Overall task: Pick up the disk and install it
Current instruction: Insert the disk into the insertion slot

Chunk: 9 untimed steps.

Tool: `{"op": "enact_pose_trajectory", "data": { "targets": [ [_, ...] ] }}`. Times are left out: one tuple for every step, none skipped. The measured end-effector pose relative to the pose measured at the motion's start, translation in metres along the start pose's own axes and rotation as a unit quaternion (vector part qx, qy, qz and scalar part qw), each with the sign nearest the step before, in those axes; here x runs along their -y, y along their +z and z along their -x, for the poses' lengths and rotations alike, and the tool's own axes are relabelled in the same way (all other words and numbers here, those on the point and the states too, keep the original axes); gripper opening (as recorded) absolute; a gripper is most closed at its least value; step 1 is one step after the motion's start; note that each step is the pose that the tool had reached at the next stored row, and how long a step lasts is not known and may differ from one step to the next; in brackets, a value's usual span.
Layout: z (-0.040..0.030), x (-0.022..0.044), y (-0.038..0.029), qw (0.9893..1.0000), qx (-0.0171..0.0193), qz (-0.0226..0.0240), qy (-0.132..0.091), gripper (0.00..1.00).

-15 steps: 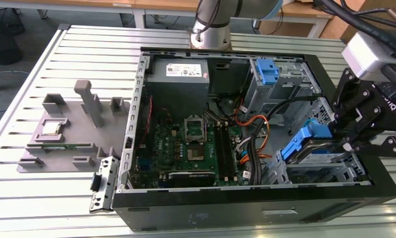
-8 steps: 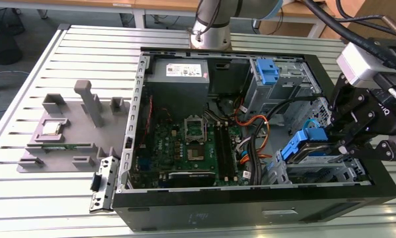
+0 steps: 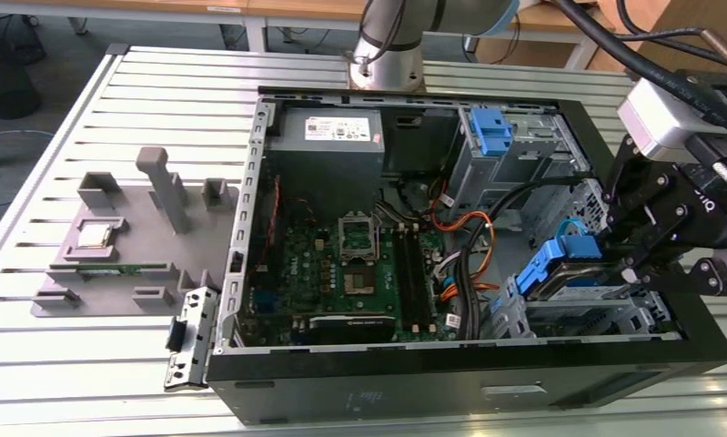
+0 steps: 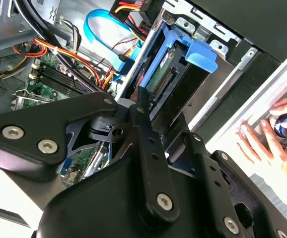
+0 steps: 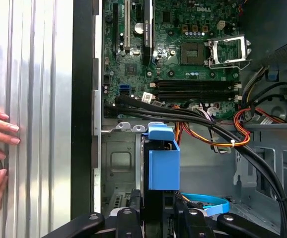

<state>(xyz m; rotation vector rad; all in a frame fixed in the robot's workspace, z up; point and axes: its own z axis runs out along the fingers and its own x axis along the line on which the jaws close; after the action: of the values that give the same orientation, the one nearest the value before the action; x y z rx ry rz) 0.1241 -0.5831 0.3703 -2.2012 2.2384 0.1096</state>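
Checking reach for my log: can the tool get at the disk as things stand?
Probably yes: the tool grips the disk from both sides, and the cables pass beside it, not across.

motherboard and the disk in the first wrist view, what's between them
In the first wrist view a bundle of black cables crosses between the motherboard and the disk, with orange wires alongside it.

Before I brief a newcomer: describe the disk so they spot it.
In the computer case, find the metal cage at the exterior view's right. The end effector grips the disk there: blue frame around a drive, unlike the untouched blue bracket.
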Motion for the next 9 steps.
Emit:
{"op": "enact_pose_trajectory", "data": {
  "targets": [
    [0.0, 0.0, 0.0, 1.0, 0.0, -0.0001, 0.0, 0.35],
    [0.0, 0.0, 0.0003, 1.0, 0.0002, -0.0001, 0.0, 0.36],
    [0.0, 0.0, 0.0002, 1.0, 0.0002, 0.0, 0.0, 0.36],
    [0.0, 0.0, 0.0002, 1.0, 0.0001, 0.0, 0.0, 0.42],
    [0.0, 0.0, 0.0001, 1.0, 0.0, 0.0, 0.0, 0.42],
    [0.0, 0.0, 0.0, 1.0, 0.0, 0.0, 0.0, 0.42],
    [0.0, 0.0, 0.0, 1.0, -0.0001, 0.0, 0.0, 0.42],
    [0.0, 0.0, -0.0001, 1.0, -0.0001, 0.0, 0.0, 0.42],
    [0.0, 0.0, 0.0, 1.0, 0.0, 0.0, 0.0, 0.42]
  ]
}}
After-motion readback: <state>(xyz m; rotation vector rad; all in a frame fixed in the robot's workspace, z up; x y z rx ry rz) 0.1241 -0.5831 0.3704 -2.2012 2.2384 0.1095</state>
